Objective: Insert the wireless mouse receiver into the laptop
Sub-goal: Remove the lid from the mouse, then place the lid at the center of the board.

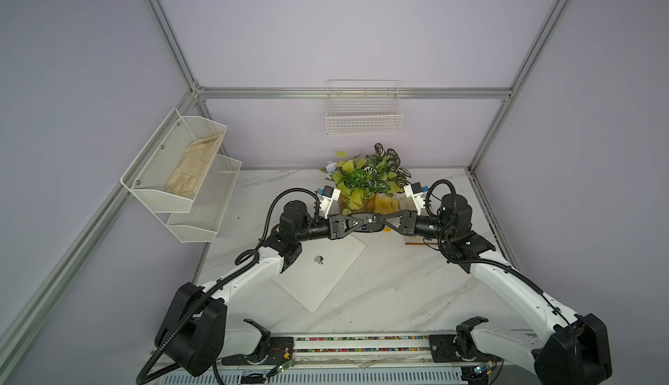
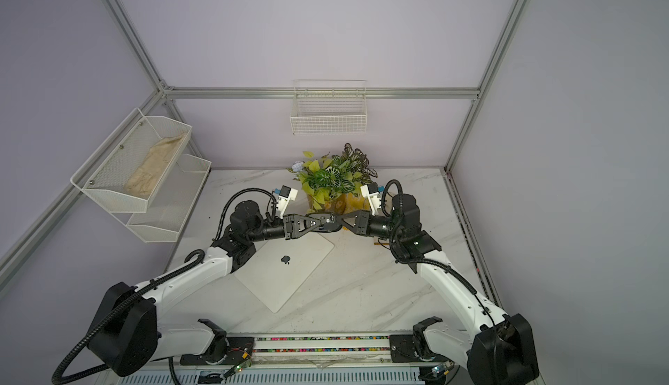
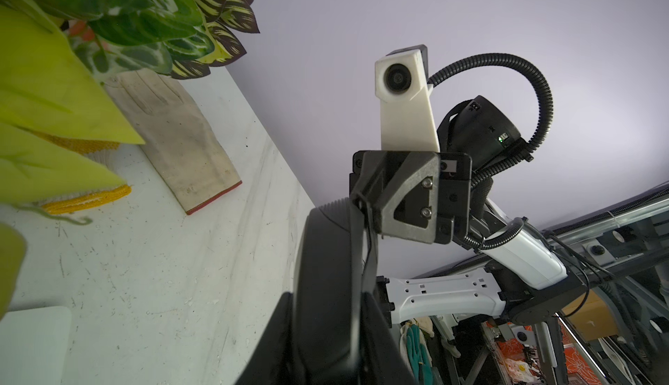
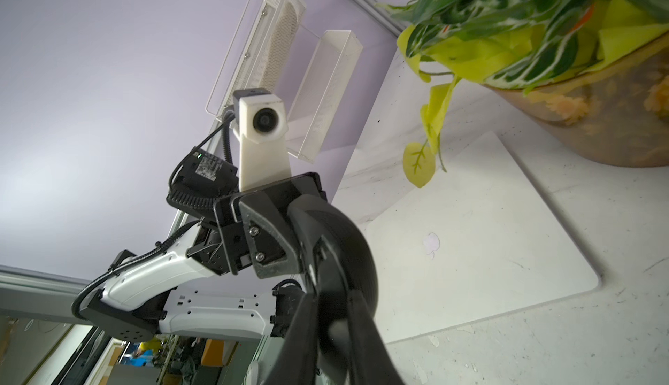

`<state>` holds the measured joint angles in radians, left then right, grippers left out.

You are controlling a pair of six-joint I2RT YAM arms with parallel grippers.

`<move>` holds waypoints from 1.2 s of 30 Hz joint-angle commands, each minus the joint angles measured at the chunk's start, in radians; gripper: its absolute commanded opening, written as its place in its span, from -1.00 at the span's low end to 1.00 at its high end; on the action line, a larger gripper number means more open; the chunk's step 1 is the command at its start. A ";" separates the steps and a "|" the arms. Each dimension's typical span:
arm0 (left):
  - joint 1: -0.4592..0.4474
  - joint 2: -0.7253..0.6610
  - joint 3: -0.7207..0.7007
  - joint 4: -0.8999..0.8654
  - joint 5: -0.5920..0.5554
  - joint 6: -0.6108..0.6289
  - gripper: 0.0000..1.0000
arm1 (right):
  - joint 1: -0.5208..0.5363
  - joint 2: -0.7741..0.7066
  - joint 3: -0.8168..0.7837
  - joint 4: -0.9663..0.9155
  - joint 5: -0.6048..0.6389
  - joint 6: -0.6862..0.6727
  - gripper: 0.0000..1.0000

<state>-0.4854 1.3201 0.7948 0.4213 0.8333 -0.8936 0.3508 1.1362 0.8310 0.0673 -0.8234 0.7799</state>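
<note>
The laptop [image 1: 325, 278] [image 2: 289, 274] lies shut on the marble table, white-silver with a dark apple logo. Above its far corner my two grippers meet tip to tip. My left gripper [image 1: 366, 224] [image 3: 327, 329] is shut on a black oval mouse [image 1: 364, 219] [image 3: 325, 274] and holds it in the air. My right gripper [image 1: 380, 218] [image 4: 335, 329] reaches the mouse [image 4: 347, 249] from the other side. Its fingers stand close together on a small dark stub with a pale end, the wireless mouse receiver [image 4: 337, 325], at the mouse's end. Both top views hide the receiver.
A potted plant [image 1: 369, 180] stands just behind the grippers, its leaves hanging near them. A pale work glove [image 3: 173, 137] and yellow knit gloves [image 3: 87, 198] lie by the pot. A wire basket [image 1: 364, 115] hangs on the back wall, mesh shelves [image 1: 181, 169] on the left wall.
</note>
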 commanded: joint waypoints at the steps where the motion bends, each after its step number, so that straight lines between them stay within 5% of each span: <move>1: 0.000 0.018 0.031 0.062 0.012 0.024 -0.78 | -0.001 -0.010 0.024 -0.021 0.007 -0.004 -0.66; 26: 0.020 0.124 -0.005 -0.006 -0.073 0.072 -0.77 | -0.056 -0.072 0.075 -0.104 0.070 0.039 -0.79; 36: 0.013 0.018 -0.082 -0.143 -0.060 0.166 -0.81 | -0.062 -0.089 0.202 -0.656 0.465 -0.172 -0.79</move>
<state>-0.4717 1.4185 0.7643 0.3096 0.7612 -0.7906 0.2928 1.0576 1.0080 -0.3519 -0.5407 0.6895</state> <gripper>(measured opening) 0.246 0.106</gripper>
